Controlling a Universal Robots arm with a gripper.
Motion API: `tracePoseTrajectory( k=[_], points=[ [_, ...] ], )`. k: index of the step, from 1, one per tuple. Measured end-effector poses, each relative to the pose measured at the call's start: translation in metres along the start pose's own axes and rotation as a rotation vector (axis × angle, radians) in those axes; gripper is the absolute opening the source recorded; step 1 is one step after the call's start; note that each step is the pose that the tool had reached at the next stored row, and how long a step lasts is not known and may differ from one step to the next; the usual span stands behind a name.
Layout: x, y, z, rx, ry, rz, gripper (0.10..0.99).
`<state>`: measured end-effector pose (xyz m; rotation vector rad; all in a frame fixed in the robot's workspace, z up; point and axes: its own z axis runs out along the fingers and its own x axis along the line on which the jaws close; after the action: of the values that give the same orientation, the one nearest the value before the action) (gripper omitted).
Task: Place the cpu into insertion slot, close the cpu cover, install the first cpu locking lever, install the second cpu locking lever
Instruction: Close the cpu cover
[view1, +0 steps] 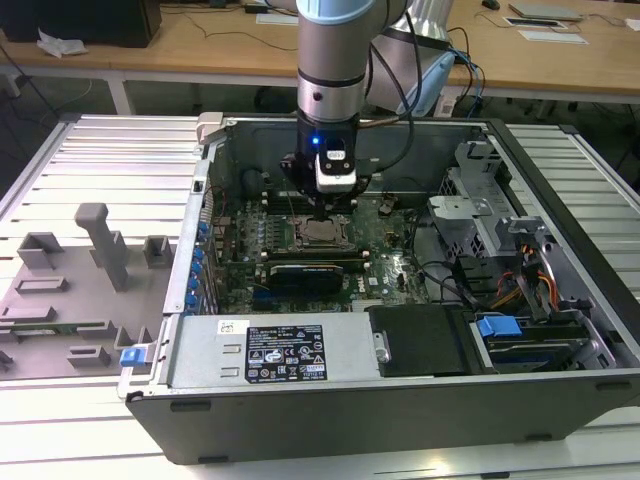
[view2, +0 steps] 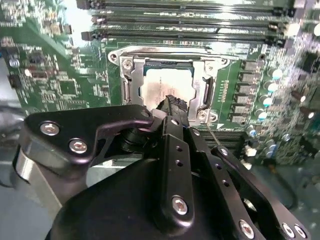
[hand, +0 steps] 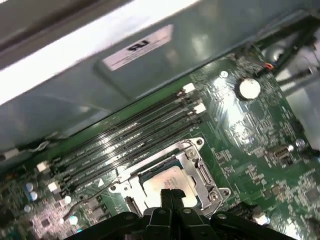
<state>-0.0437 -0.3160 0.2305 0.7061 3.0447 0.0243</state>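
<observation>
Nothing legible. Black rectangular label with white print and small marks (view1: 285, 355) on the silvery metal power-supply housing (view1: 200, 362): too small to read. Small white sticker (view1: 232, 326) just beside it, toward the exterior view's left: same. White rectangular label (hand: 137, 46) on the grey metal chassis wall (hand: 215, 42) in the first wrist view: dark print, blurred, unreadable.

Silvery-grey cpu (view2: 162, 87) lies flat, framed by the lowered metal cpu cover (view2: 210, 70)

1. A robotics lab or workshop: an open computer case (view1: 400, 425) lies on a slatted metal desk (view1: 100, 160).
2. Wooden office desks (view1: 200, 50) line the exterior view's top; a grey fixture tray (view1: 60, 300) sits at left.
</observation>
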Motion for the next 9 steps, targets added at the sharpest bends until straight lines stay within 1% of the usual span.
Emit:
tracePoseTrajectory(
  k=[1,4,5,7,8,9],
  points=[
    [0.0,0.0,0.0001,0.0,0.0005,-0.027,0.106],
    [0.0,0.0,0.0003,-0.001,0.0016,-0.083,0.106],
    [0.0,0.0,0.0005,-0.001,0.0022,-0.117,0.106],
    [0.0,0.0,0.0007,-0.002,0.0026,-0.154,0.106],
    [0.0,0.0,0.0009,-0.004,-0.0026,-0.17,0.106],
    [0.0,0.0,0.0012,-0.008,-0.0163,-0.18,0.106]
  ],
)
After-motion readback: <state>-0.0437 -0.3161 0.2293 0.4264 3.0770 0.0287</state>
